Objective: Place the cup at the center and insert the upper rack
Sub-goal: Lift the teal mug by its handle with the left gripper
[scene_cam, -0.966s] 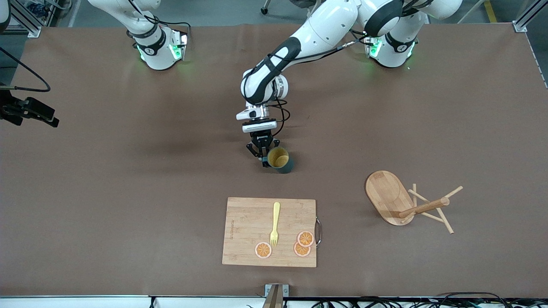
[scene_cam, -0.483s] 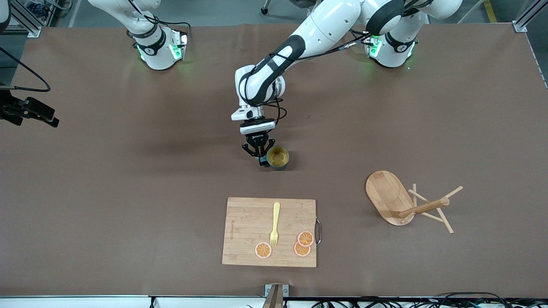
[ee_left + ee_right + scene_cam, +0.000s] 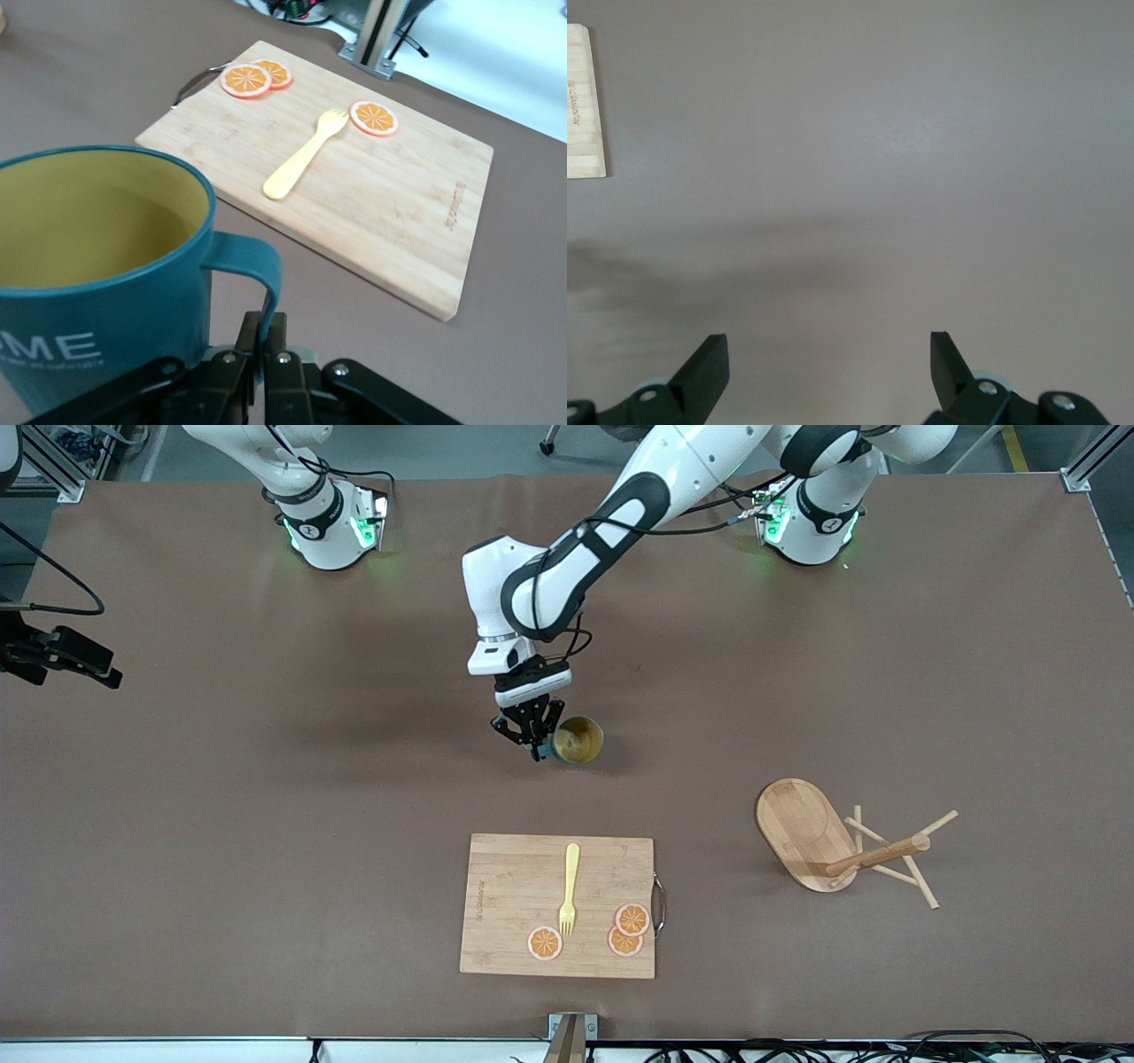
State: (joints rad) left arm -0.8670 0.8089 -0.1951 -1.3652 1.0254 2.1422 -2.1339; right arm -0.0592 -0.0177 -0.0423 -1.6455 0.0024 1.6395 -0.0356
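The dark teal cup [image 3: 578,740] with a yellow inside is over the middle of the table, farther from the front camera than the cutting board. My left gripper [image 3: 539,747] is shut on its handle; the cup is lifted off the table. In the left wrist view the cup [image 3: 97,266] fills the lower left of the frame and the left gripper [image 3: 266,335] pinches the handle [image 3: 257,266]. The bamboo upper rack [image 3: 806,828] stands upright toward the left arm's end, its post [image 3: 877,855] rising from the flat base. My right gripper [image 3: 828,354] is open and empty over bare table.
A bamboo cutting board [image 3: 514,895] lies near the front edge with a yellow fork [image 3: 569,886] and three orange slices [image 3: 633,919]. It also shows in the left wrist view [image 3: 399,204]. A board corner [image 3: 585,102] shows in the right wrist view.
The left arm's wrist has swung toward the right arm's end. The cup has been lifted and shifted slightly away from the front camera. The rack has not moved.
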